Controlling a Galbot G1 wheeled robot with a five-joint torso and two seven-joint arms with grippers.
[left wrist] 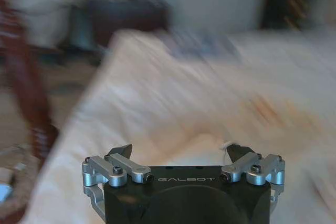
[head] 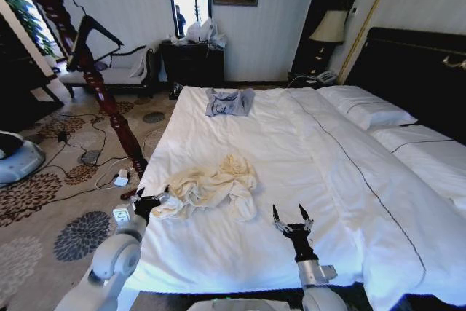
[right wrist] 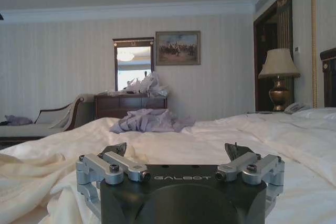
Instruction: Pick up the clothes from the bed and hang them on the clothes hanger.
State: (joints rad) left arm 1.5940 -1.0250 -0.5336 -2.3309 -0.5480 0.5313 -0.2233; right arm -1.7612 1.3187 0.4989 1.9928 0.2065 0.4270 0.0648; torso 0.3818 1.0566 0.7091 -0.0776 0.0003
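Head view: the crumpled cream, thin-fabric long-sleeved garment (head: 211,186) lies near the left edge of the white-sheeted bed (head: 306,180), toward its foot. The left gripper (head: 149,202) is moving at that edge, open just above the cloth's left end, not yet touching it. The right gripper (head: 293,216) hovers wide over bare sheet. The black wide-shouldered hanger (head: 91,34) hangs on the reddish wooden pole (head: 109,100).

Left wrist view: fingers (left wrist: 119,153) spread wide above cloth.

Right wrist view: fingers (right wrist: 114,149) apart; garment (right wrist: 31,182) beside them.

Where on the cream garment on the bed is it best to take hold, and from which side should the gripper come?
Probably the bunched fold at the cream garment's left end, beside the open left gripper. The cloth is piled into ridges there near the bed's edge, so coming from the left edge looks shortest. The right gripper waits open, apart from it.
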